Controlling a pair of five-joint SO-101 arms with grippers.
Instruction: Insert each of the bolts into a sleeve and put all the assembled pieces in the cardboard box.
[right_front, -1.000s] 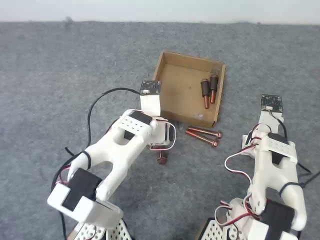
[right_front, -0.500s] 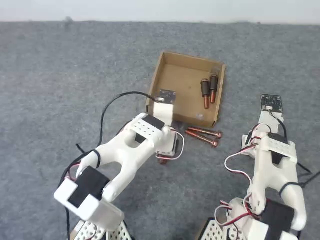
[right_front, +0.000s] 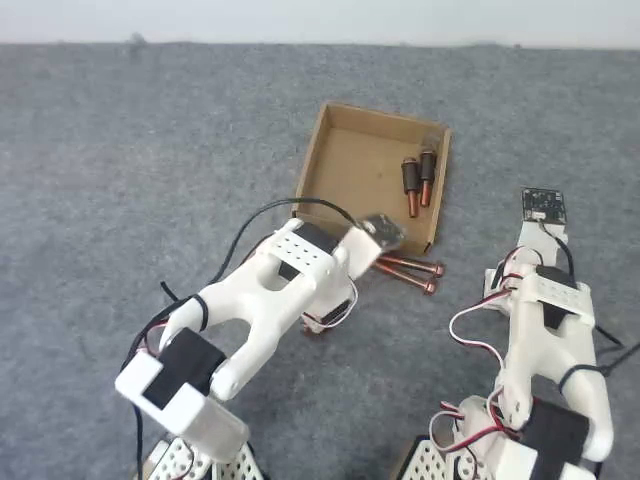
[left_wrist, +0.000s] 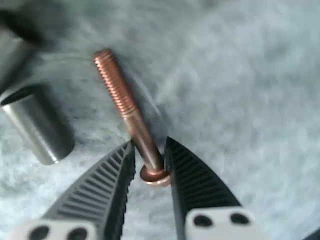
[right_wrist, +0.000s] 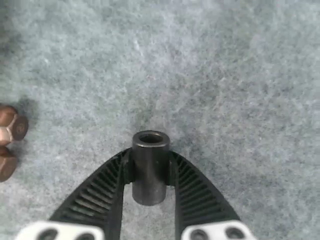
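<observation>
Now left pincer (left_wrist: 149, 144) clamps threaded copper bolt (left_wrist: 120, 95); right pincer (right_wrist: 150, 154) clamps dark hollow sleeve (right_wrist: 149, 172).

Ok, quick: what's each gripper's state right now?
Left gripper: closed on a copper bolt, gripping it near the head.
Right gripper: closed on a dark sleeve, which it holds upright.

Three loose bolts (right_front: 405, 265), three loose sleeves (right_wrist: 149, 167), two assembled pieces (right_front: 412, 186), one box (right_front: 310, 160)
</observation>
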